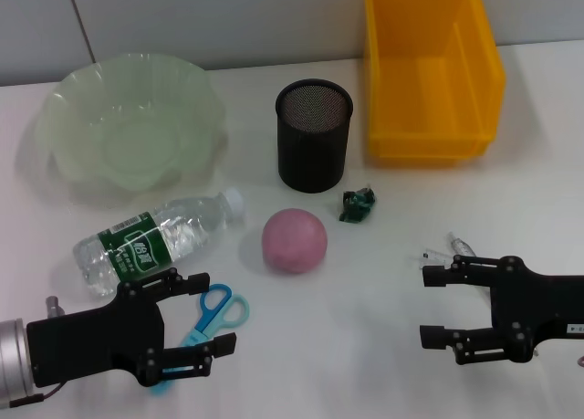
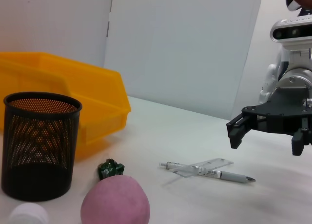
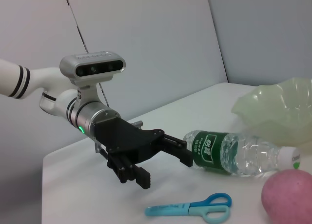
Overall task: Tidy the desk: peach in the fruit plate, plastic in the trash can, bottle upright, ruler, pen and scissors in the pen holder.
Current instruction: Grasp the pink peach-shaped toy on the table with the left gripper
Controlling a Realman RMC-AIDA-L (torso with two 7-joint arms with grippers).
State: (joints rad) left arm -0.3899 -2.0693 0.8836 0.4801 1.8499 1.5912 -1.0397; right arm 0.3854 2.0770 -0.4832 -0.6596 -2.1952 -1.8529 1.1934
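White desk against a pale grey wall. Near the middle: pink round peach (image 1: pixel 295 240), a crumpled green plastic scrap (image 1: pixel 357 204) just beside it, a black mesh pen holder (image 1: pixel 314 134) behind. Farther back, a pale green scalloped fruit plate (image 1: pixel 82 131) and a yellow plastic bin (image 1: pixel 429 72) (presumably the trash can). Clear water bottle with green label (image 1: pixel 160 239) lying on its side. Blue-handled scissors (image 1: pixel 205 323) partly under the left gripper (image 1: pixel 196 323), fingers spread, holding nothing. Right gripper (image 1: pixel 436 305) likewise spread and empty, over a white pen (image 2: pixel 214 173) and clear plastic ruler (image 2: pixel 204 165). Risks: flat ruler slipping from the pinch; peach or bottle rolling if nudged.
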